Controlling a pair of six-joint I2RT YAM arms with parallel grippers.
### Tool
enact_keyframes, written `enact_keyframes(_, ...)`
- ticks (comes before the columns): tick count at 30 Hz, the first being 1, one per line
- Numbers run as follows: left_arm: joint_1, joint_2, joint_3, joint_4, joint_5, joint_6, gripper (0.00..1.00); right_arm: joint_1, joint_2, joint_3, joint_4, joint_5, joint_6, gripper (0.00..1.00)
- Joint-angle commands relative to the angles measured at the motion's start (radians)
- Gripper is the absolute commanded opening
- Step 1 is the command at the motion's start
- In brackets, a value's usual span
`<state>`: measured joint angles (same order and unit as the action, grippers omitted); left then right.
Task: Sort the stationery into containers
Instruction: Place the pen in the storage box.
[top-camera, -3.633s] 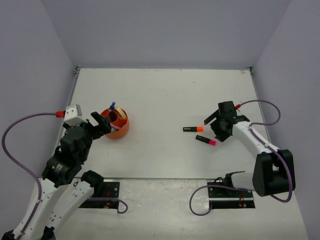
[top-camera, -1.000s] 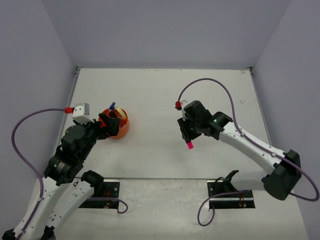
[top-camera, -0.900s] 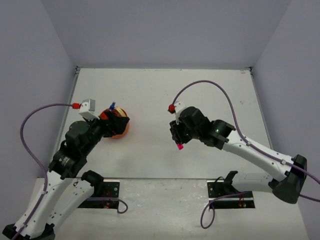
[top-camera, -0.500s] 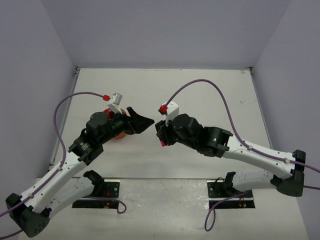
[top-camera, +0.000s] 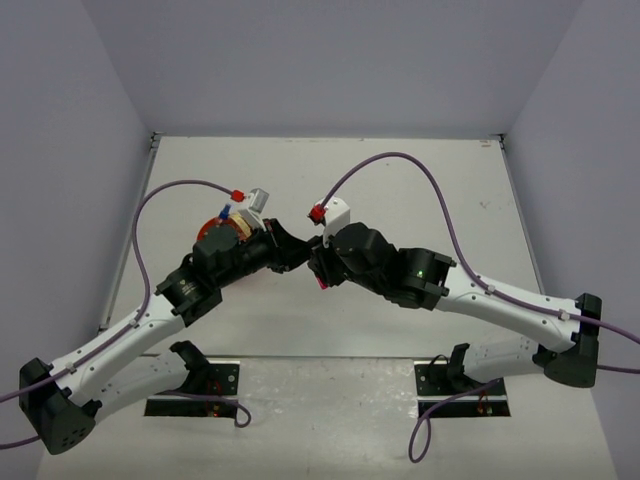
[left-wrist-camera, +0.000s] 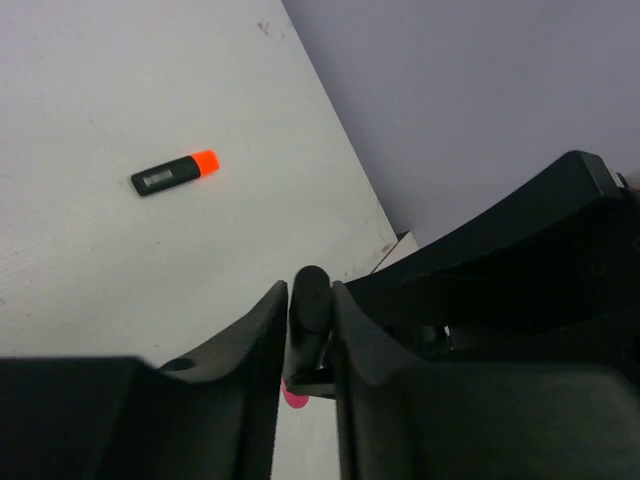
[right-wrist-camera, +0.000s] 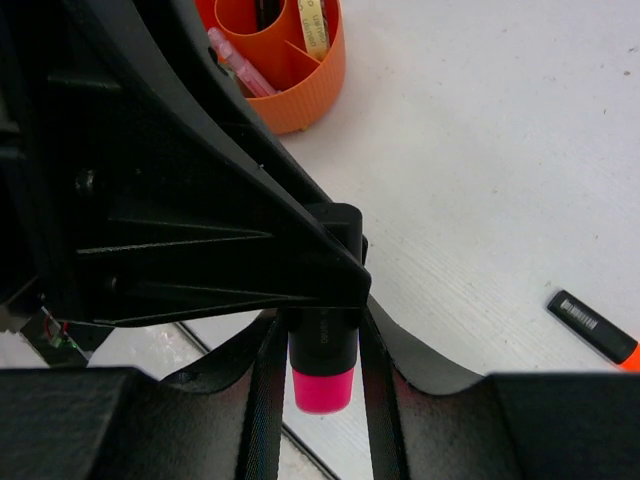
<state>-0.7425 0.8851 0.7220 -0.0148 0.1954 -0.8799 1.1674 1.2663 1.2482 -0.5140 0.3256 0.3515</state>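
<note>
Right hand first: it is clamped on the pink highlighter, one finger down each side of the black barrel, the pink cap poking out below the fingers and the barrel standing crosswise to them. And here is the left hand, nose to nose with it in mid-air above the desk. Its fingers stand narrow, one either side of the far end of that same barrel. Whether they are pressing on it or only flanking it, I cannot tell from here. From above, the two hands meet just left of the desk's middle, with only a speck of pink showing below the joint. This looks like a hand-over, and everything turns on direction. The tub sits behind the left hand, close beside the left forearm and well away from the right arm's base, so the left arm is plainly the nearer carrier. With the barrel standing across the line between the two hands, the right should be able to let go and back off along that axis once the left has a sure hold. Out on the open desk on the right arm's side, the orange highlighter lies flat, well apart from both hands.
</note>
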Motion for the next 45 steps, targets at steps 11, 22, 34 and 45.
enact_keyframes(11, -0.014, 0.041, 0.259, -0.398, -0.578, 0.203, 0.00, 0.009, -0.070, -0.023, 0.006, 0.220, 0.117, 0.99)
enact_keyframes(22, 0.185, 0.183, 0.363, -0.486, -1.111, 0.248, 0.00, 0.001, -0.303, -0.217, -0.052, 0.340, 0.211, 0.99)
enact_keyframes(34, 0.221, 0.169, 0.192, -0.251, -1.197, 0.303, 0.00, -0.003, -0.364, -0.299, -0.070, 0.345, 0.201, 0.99)
enact_keyframes(45, 0.283, 0.217, 0.098, -0.112, -1.151, 0.329, 0.00, -0.003, -0.335, -0.314, -0.069, 0.319, 0.198, 0.99)
